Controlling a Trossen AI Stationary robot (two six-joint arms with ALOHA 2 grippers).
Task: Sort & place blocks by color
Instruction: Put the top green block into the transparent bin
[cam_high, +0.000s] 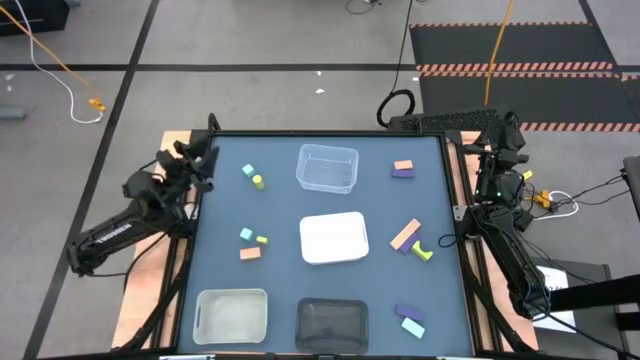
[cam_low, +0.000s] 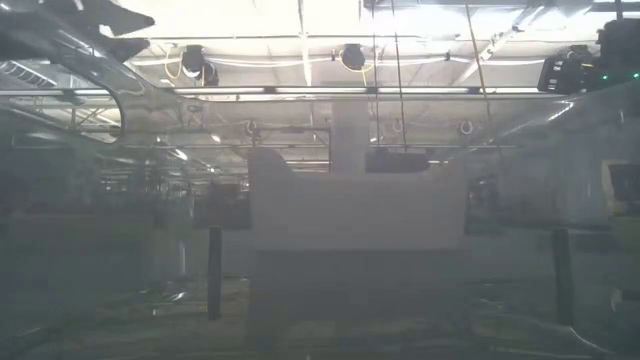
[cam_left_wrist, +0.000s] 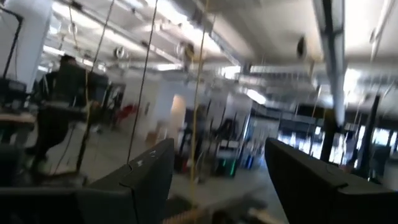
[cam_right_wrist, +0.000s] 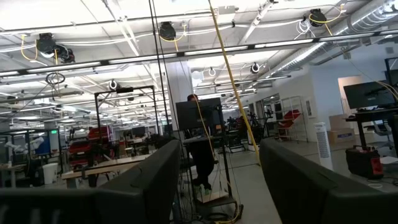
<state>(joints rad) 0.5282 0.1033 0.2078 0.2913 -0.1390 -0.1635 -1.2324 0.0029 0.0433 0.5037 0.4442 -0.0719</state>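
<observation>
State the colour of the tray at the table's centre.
White, clearest in the high view: the centre tray.

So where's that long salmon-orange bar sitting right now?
In the high view, the salmon-orange bar lies tilted on the table's right half, just right of the white tray, with a purple block and a yellow-green block right beside it.

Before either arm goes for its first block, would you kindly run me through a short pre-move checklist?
1. Left pincer open, holding nothing: ok.
2. Right pincer open, holding nothing: ok.
3. Both arms parked off the mat, at the table's sides: not ok; the left arm is moving.
4. Blocks sorted: not ok; the clear tray, white tray, frosted tray and black tray hold none.
5. Blocks free to grasp singly: not ok; the salmon block touches the purple block.
6. Which tray takes which colour: cannot tell.
</observation>
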